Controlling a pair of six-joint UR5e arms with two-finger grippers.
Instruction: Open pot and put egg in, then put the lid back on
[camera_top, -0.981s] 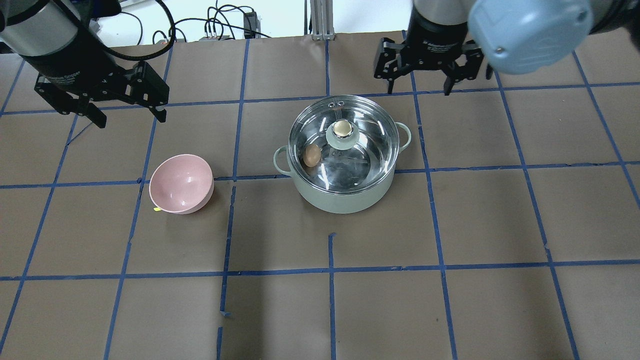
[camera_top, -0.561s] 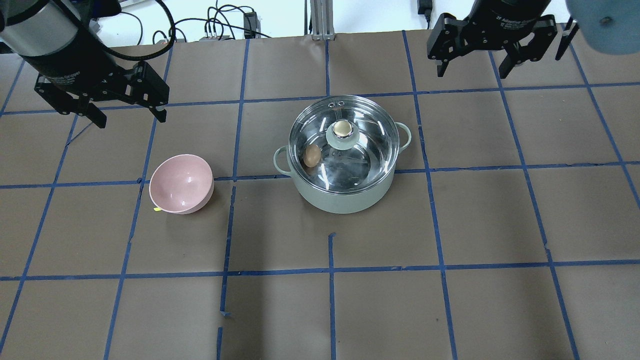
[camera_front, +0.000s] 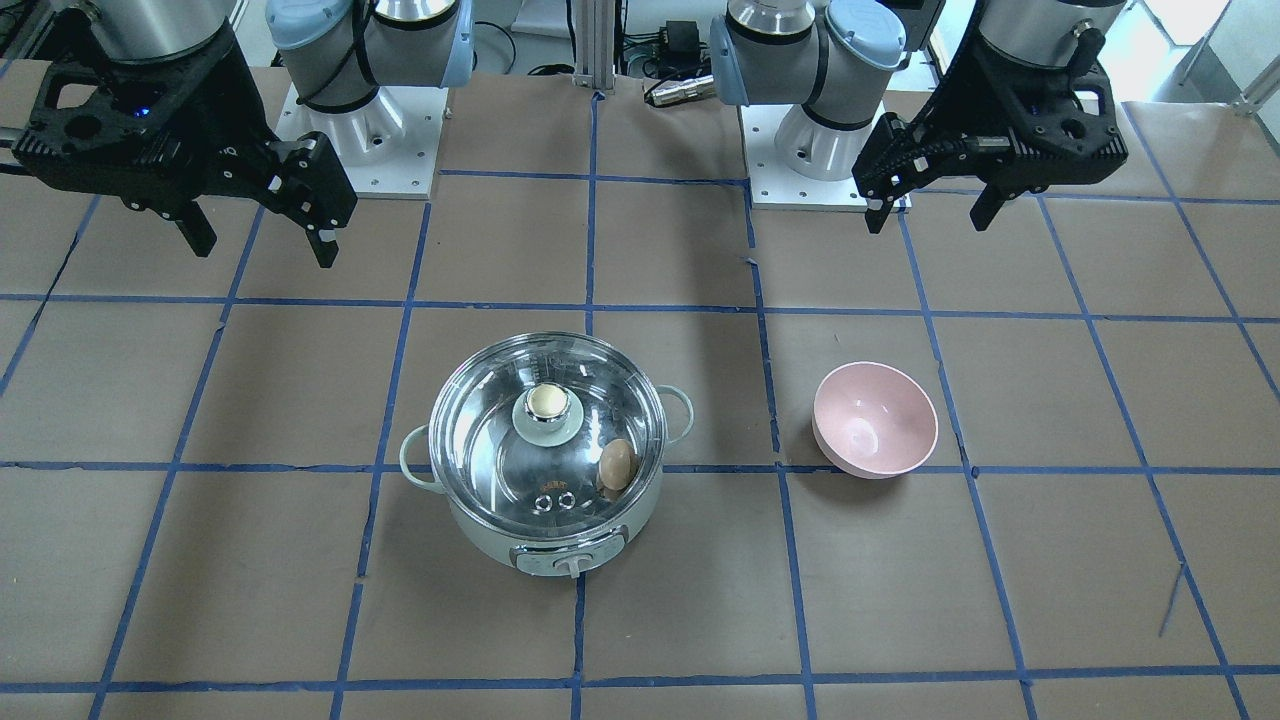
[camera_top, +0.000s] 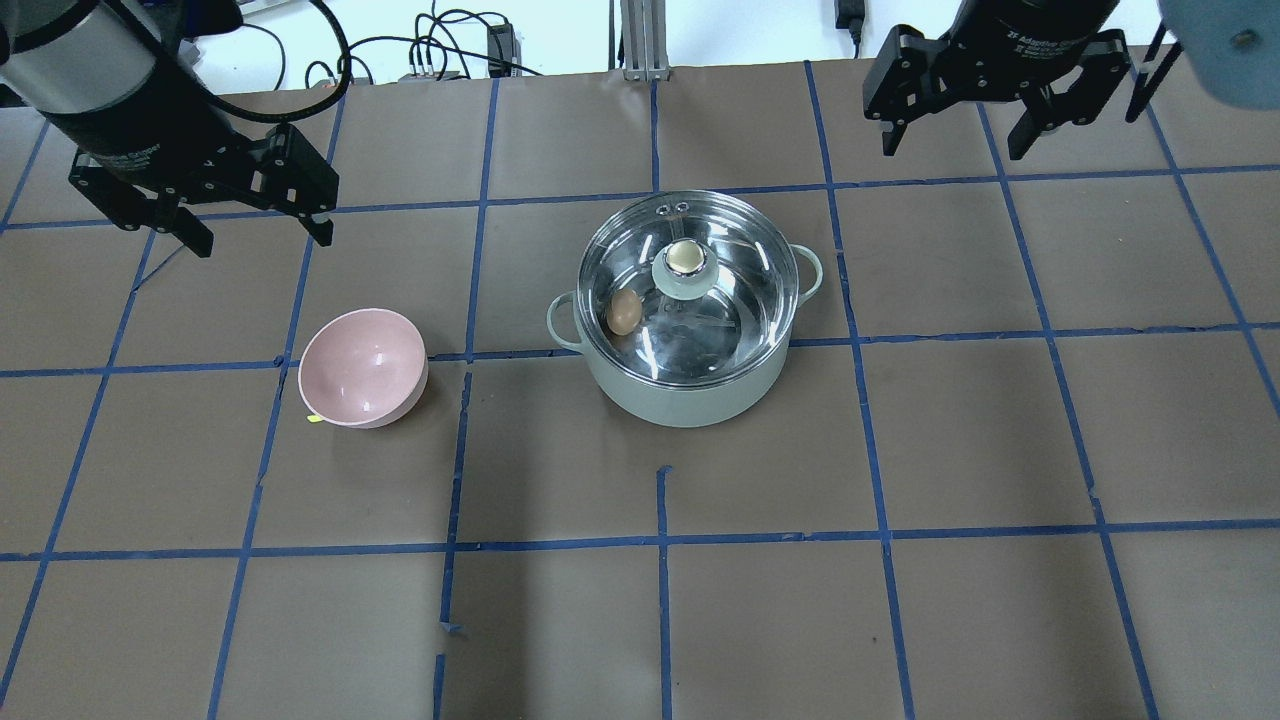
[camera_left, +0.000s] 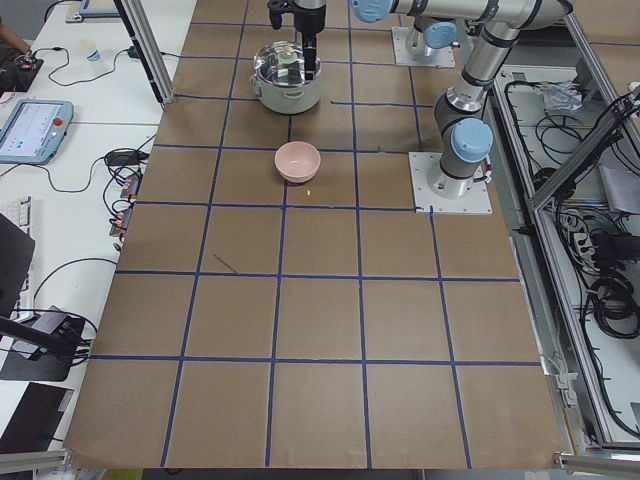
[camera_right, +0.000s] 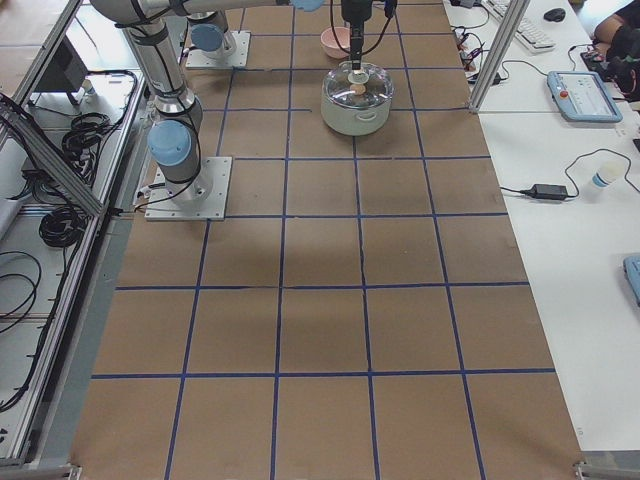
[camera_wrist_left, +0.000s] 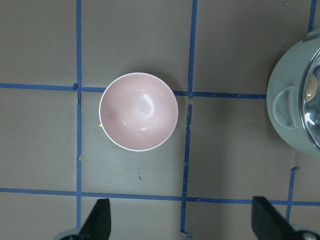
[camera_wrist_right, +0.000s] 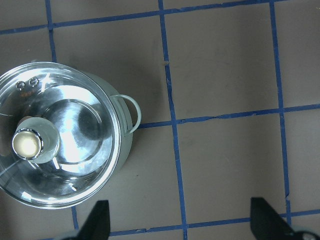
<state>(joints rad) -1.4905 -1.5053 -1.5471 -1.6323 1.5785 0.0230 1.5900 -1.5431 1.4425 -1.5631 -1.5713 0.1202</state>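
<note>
Above table (camera_top: 1000, 420), right tool (camera_top: 953, 150) agape, empty

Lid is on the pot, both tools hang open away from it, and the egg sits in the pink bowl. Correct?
Not quite. The egg lies inside the pot, under the glass lid; the pink bowl is empty. The overhead exterior view shows this. The rest holds.

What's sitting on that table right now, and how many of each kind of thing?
pot: 1, mint green
glass lid: 1, sitting on the pot
egg: 1, brown, inside the pot under the lid
bowl: 1, pink, empty, standing apart from the pot
Total: 4
</note>
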